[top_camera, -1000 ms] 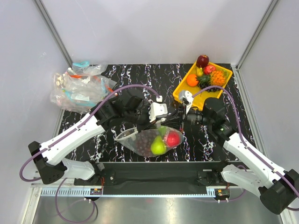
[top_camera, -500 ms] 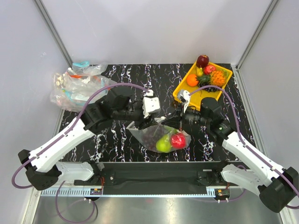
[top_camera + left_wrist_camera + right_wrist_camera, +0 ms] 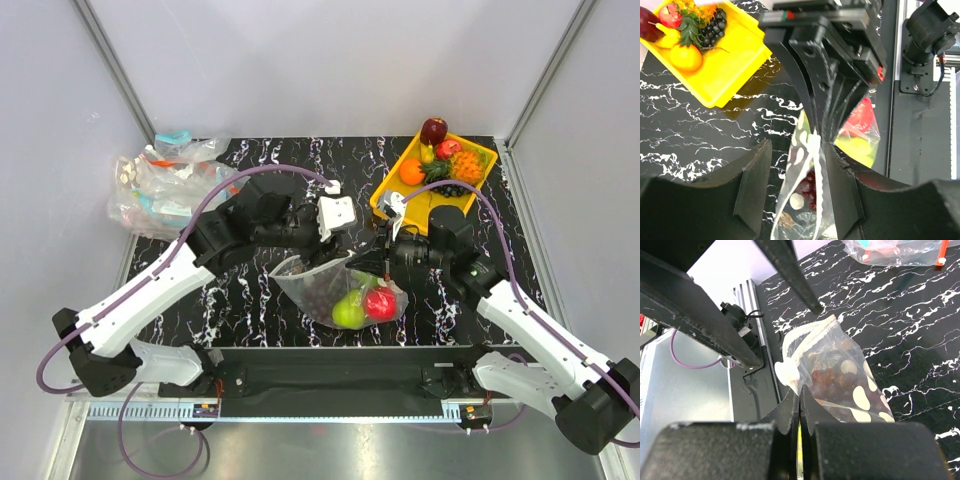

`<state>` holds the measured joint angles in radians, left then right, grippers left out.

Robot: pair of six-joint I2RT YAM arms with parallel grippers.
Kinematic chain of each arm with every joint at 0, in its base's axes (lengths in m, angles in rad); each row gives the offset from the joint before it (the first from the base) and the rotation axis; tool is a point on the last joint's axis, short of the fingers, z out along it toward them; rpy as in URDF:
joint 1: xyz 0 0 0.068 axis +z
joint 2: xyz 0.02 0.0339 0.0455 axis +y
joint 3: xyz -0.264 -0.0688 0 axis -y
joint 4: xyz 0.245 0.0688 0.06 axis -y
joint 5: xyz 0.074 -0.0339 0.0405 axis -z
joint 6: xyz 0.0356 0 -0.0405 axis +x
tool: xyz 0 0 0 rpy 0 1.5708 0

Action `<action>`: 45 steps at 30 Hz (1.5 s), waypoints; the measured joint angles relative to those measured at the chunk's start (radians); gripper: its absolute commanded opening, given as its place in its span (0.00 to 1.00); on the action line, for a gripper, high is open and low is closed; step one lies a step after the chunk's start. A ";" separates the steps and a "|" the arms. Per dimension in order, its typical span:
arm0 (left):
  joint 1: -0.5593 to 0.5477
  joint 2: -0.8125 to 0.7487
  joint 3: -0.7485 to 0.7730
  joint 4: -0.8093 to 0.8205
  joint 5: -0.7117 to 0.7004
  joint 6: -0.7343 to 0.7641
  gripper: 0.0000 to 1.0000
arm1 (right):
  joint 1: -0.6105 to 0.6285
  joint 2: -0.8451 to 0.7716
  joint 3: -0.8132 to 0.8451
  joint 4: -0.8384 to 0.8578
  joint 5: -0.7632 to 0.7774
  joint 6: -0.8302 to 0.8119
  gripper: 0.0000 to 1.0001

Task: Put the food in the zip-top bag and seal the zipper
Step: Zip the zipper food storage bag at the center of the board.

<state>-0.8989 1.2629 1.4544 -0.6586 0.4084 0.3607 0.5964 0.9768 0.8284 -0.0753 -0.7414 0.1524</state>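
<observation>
The food is inside a clear zip-top bag (image 3: 318,288) printed with white ovals, lying near the table's front edge. It holds a green apple (image 3: 347,312), a red round fruit (image 3: 381,303) and dark grapes (image 3: 807,186). No plain clear pouch can be picked out. My right gripper (image 3: 800,399) is shut on the bag's mouth edge beside a white slider (image 3: 785,372) on the pale zipper strip (image 3: 807,334). My left gripper (image 3: 797,187) is open, with one jaw on each side of the upright zipper edge (image 3: 816,160).
A yellow tray (image 3: 428,200) at the back right holds a red apple (image 3: 434,130), an orange (image 3: 411,172) and a small pineapple (image 3: 466,165). A pile of clear bags with blue and orange strips (image 3: 170,185) lies at the back left. A black rail runs along the near edge.
The bag with the fruit has stayed in about the same place, and its mouth is still held up. My left wrist has risen a little but is still close to it. The right gripper has stayed on the bag.
</observation>
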 measured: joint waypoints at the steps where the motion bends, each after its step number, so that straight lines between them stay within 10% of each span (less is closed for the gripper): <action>1: 0.000 0.008 0.007 0.000 0.000 0.002 0.51 | 0.000 0.000 0.000 -0.002 0.000 0.000 0.00; 16: 0.000 0.055 0.023 -0.024 0.035 0.010 0.43 | 0.005 0.001 0.019 -0.027 0.000 -0.008 0.00; 34: 0.000 0.069 0.023 -0.053 0.071 0.017 0.00 | 0.006 0.000 0.021 -0.038 0.019 -0.017 0.00; 45: -0.001 0.068 0.023 -0.043 0.066 0.021 0.00 | 0.011 -0.056 0.029 -0.088 0.092 -0.029 0.00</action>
<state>-0.8997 1.3312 1.4776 -0.7021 0.4744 0.3817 0.6079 0.9207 0.8574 -0.1631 -0.6491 0.1238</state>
